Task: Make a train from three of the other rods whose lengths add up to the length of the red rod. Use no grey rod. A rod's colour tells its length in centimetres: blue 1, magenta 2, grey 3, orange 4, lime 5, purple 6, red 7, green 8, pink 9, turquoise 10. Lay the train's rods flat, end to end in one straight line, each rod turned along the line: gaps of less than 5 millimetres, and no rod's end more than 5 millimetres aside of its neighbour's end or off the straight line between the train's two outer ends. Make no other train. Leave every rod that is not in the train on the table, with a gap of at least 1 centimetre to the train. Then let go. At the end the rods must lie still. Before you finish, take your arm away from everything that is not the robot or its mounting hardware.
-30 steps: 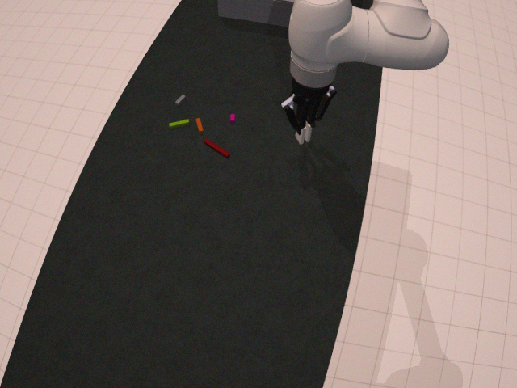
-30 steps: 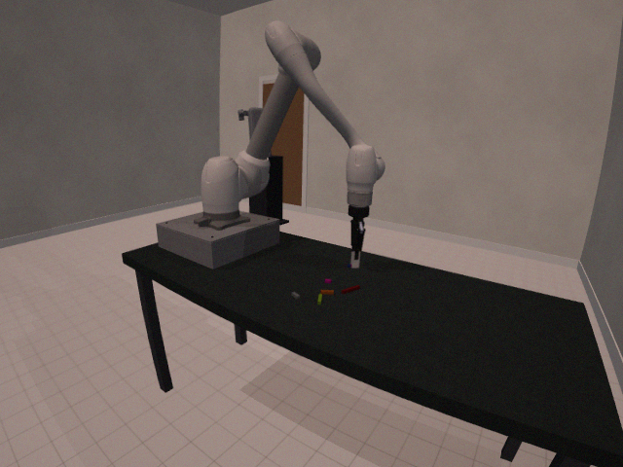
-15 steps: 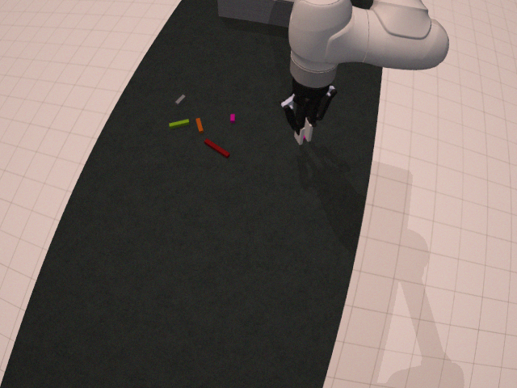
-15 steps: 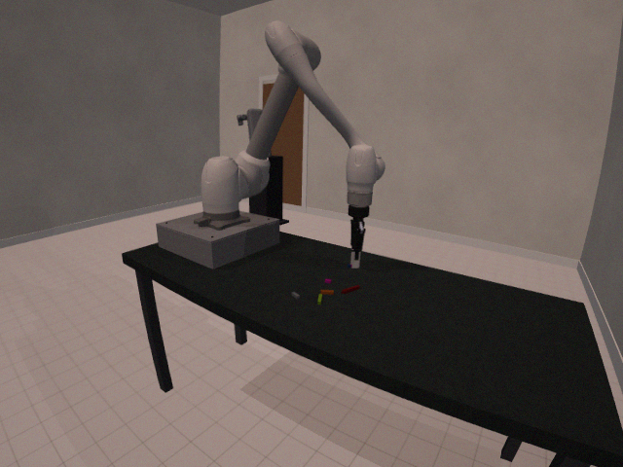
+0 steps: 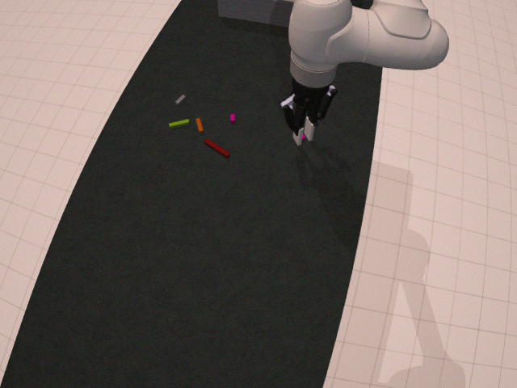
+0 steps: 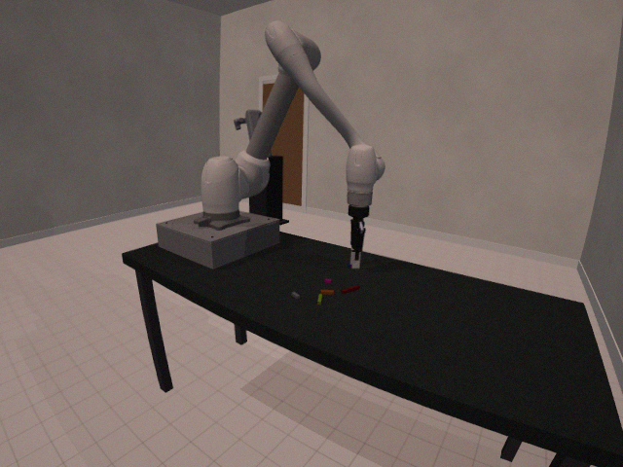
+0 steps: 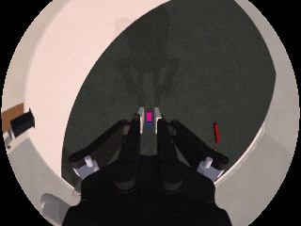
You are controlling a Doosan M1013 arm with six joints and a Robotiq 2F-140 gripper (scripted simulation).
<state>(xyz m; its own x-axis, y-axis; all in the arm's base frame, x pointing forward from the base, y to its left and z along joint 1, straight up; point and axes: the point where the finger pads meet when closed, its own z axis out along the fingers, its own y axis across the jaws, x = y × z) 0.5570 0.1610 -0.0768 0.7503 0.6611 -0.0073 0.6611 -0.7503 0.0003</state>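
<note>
Jaws slightly parted, magenta rod (image 7: 150, 116) between pads, apparently released; red rod (image 5: 216, 147) flat, long axis diagonal.

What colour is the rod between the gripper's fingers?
Magenta; the rod between the gripper shows best in the wrist view.

From above, the white fingers (image 5: 299, 137) cover most of the small magenta rod (image 5: 303, 136), leaving only a sliver visible; whether it touches either pad cannot be told. A blue speck (image 6: 349, 266) between the jaws is the end of the same rod. The arm (image 5: 359, 33) is cut off by the top edge.
</note>
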